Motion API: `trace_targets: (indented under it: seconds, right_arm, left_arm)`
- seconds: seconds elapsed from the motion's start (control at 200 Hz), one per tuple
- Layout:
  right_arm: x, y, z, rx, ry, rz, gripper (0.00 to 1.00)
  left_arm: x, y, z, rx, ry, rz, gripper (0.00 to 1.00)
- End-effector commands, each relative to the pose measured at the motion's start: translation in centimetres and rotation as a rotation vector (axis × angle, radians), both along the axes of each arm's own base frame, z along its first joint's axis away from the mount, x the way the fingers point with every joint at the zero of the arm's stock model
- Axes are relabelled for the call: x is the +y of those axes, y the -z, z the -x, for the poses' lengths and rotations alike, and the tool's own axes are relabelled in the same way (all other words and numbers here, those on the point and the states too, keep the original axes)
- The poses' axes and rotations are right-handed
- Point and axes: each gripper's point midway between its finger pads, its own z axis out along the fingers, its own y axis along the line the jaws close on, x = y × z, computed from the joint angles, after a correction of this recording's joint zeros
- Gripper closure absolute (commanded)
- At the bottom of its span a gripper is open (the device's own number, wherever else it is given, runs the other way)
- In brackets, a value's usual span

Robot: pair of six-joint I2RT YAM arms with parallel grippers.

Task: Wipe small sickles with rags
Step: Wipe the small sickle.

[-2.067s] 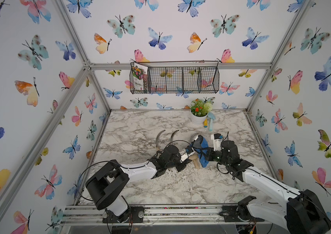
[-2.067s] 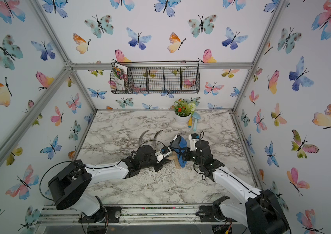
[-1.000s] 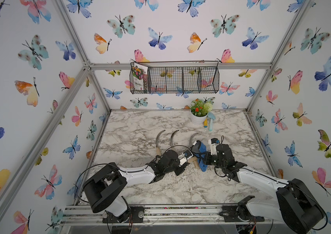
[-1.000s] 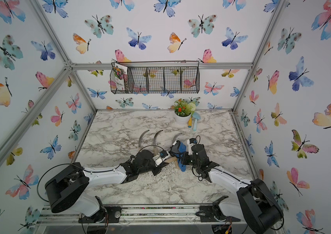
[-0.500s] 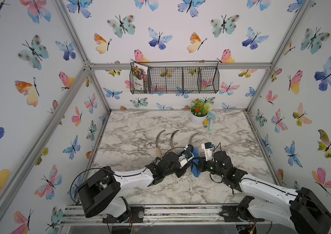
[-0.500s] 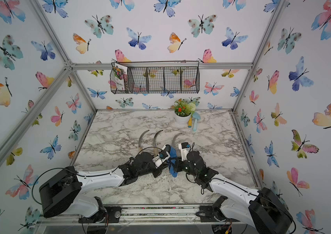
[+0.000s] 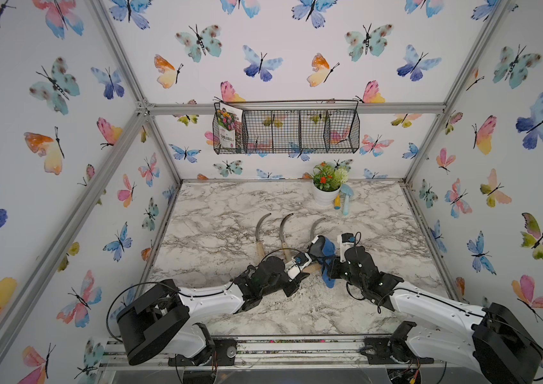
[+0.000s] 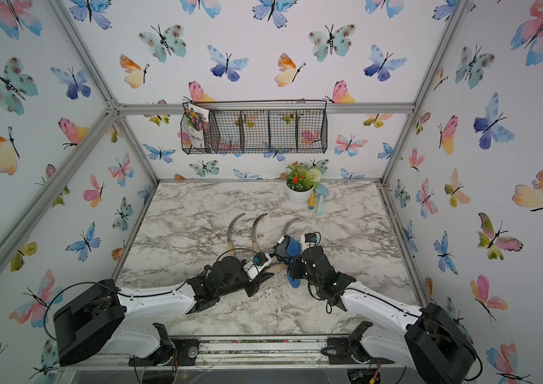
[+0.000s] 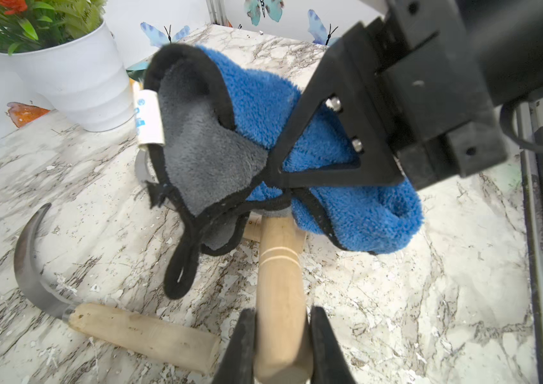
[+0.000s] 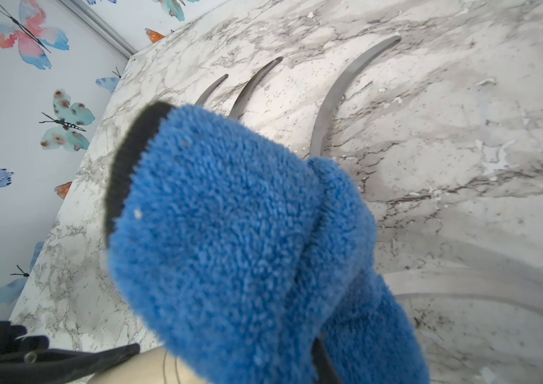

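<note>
My left gripper (image 9: 281,345) is shut on the pale wooden handle of a small sickle (image 9: 278,276), held just above the marble table (image 7: 380,309). The blue rag (image 9: 296,116) with its grey-black piece is draped over that sickle's blade end. My right gripper (image 9: 273,176) is shut on the rag (image 10: 230,239), which hides its jaws in the right wrist view. In both top views the rag (image 7: 326,250) (image 8: 291,247) sits between my left gripper (image 7: 303,268) and right gripper (image 7: 329,266). Three more sickles lie side by side behind them, their grey blades (image 7: 261,229) (image 10: 343,89) curving toward the back.
A white flower pot (image 7: 325,196) and a light-blue trowel (image 7: 346,199) stand at the back right of the table. A black wire basket (image 7: 286,131) hangs on the back wall. White crumbs are scattered over the marble (image 9: 380,316) around the grippers.
The right gripper has carried the rag toward the near left and then back toward the far right along the held sickle. The left gripper has shifted only a little. Both grips are unchanged.
</note>
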Motion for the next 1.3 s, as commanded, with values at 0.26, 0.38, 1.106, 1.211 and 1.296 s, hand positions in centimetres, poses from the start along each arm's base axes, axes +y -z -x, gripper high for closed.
trace_targets:
  seconds: [0.26,0.38,1.106,1.211,1.296]
  right_arm:
    - [3.2,0.7,1.8,0.011,-0.113,-0.020,0.98]
    - [-1.4,2.2,-0.3,0.029,0.037,0.050,0.98]
    - [0.6,1.8,0.5,0.024,-0.048,0.021,0.98]
    - [-2.8,2.6,-0.7,0.046,0.034,0.022,0.98]
    - [-4.2,2.5,-1.0,0.044,0.082,0.045,0.98]
  left_arm:
    - [-1.5,-3.6,-1.0,-0.079,-0.008,0.106,1.00]
    - [-1.3,-3.7,-1.0,-0.083,-0.015,0.107,1.00]
    - [-1.4,-3.6,-1.0,-0.076,-0.011,0.104,1.00]
    - [-1.5,-3.6,-1.0,-0.076,-0.009,0.104,1.00]
    - [-1.5,-3.6,-1.0,-0.076,-0.009,0.104,1.00]
